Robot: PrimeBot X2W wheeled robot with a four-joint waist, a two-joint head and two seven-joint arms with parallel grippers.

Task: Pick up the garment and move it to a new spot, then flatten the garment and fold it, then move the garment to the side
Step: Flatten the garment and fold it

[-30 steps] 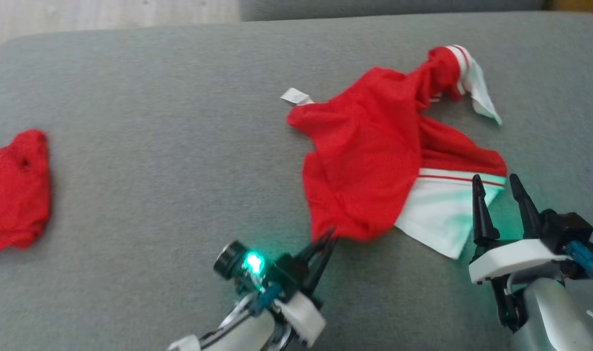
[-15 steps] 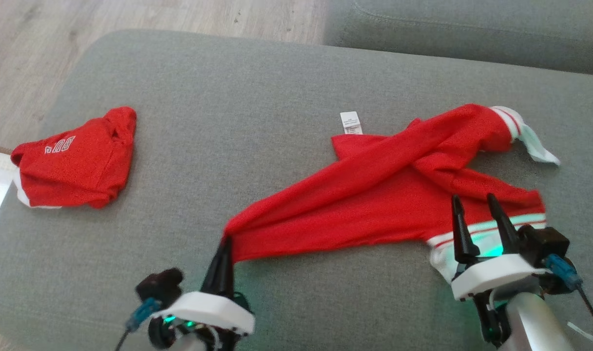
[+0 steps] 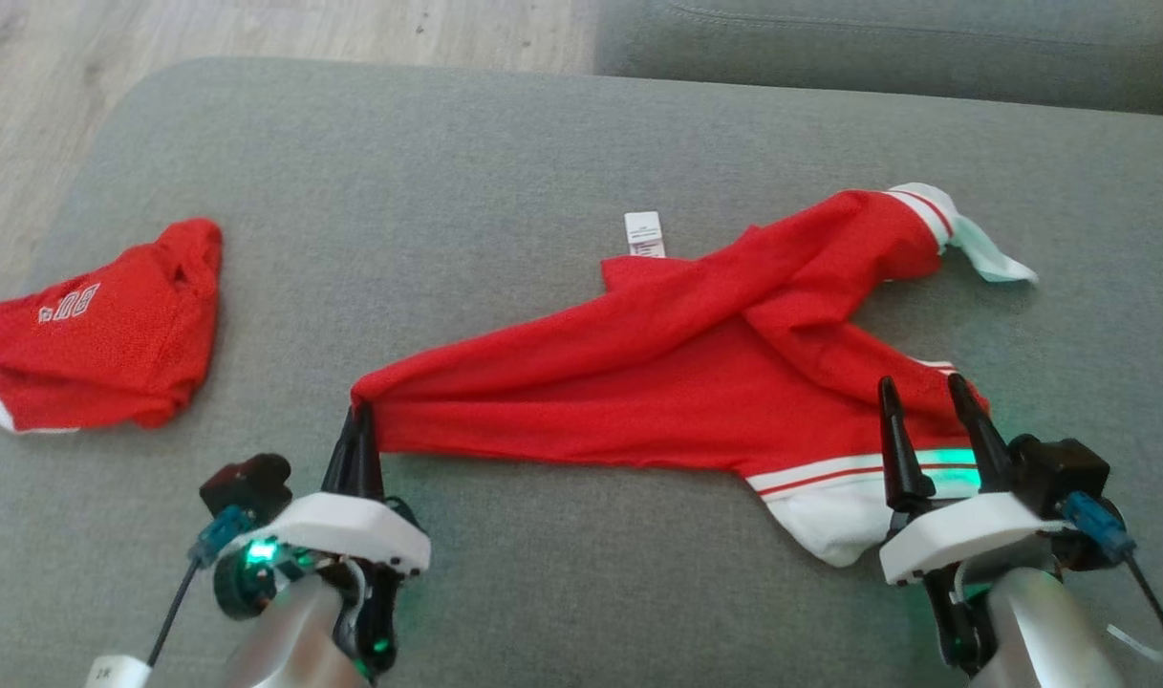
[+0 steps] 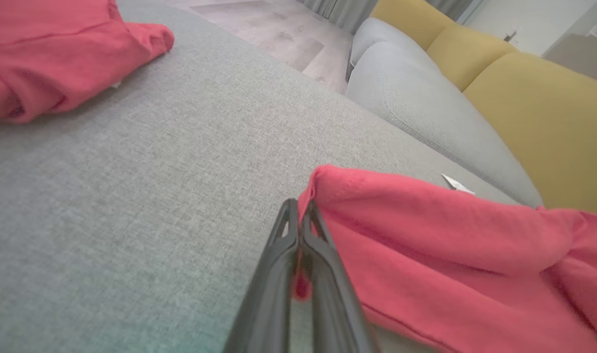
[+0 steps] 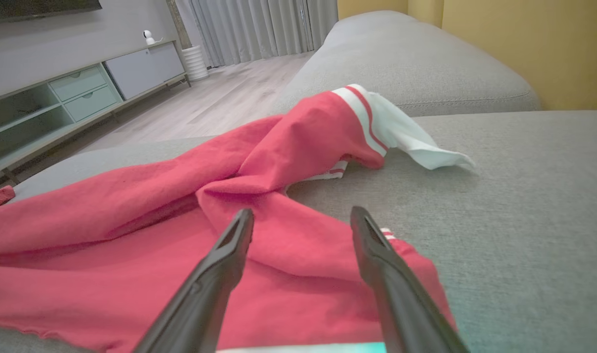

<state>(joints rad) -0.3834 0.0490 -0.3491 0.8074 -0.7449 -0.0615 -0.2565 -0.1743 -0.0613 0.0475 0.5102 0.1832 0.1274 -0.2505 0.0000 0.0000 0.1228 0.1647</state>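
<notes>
Head view: left pincer (image 3: 361,420) is clamped on a thin corner of the twisted garment (image 3: 677,382) on the cushion's (image 3: 466,191) right half; right pincer (image 3: 922,401) stands apart over its white hem. Pulling could slip that pinch. Room lies mid-cushion, before the other red garment (image 3: 103,325) at the left edge.

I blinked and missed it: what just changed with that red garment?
The left gripper, still pinching a corner of the red garment, pulled it out to the robot's left, stretching the bunched cloth long. The right gripper stayed open over the white hem; the other red bundle stayed put.
</notes>
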